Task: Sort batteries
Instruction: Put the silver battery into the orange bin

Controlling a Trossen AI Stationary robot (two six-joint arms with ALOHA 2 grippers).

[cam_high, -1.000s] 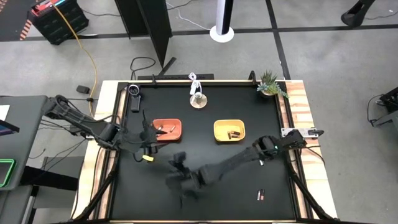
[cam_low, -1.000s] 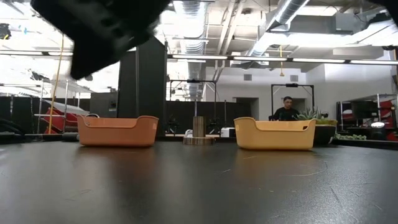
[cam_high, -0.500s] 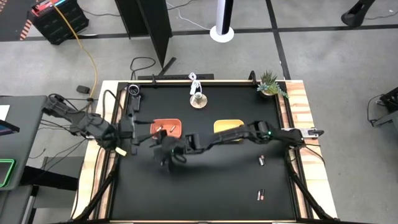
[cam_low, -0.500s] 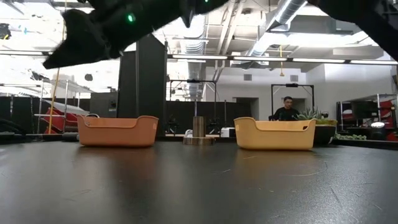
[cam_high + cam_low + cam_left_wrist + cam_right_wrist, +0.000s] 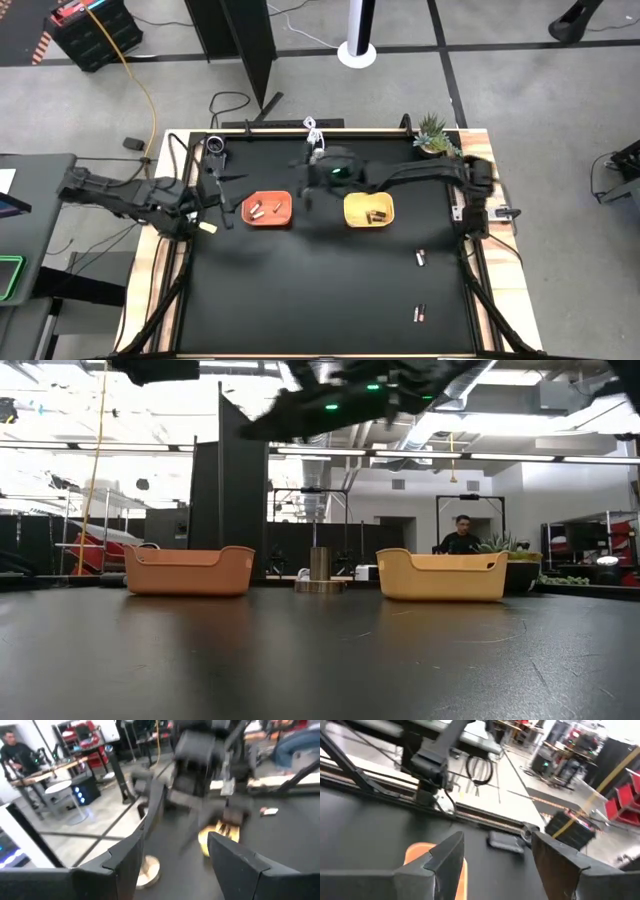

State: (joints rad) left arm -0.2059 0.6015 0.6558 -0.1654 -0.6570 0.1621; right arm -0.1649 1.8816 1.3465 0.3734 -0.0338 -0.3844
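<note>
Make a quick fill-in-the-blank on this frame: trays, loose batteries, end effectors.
1. The tray nearer the left arm is coloured ____.
2. The number of batteries lying loose on the table, outside both trays, is ____.
3. The right end effector, above the table's far side near the yellow tray, has its fingers ____.

Missing words: orange; at least three; open

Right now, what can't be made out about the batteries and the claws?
- Batteries in the orange tray and yellow tray: too small to type or count, high view; tray walls hide them, low view.
- Loose batteries: too small to type.
- Right claw: motion-blurred, high view.
- Left claw: too small to read.
</note>
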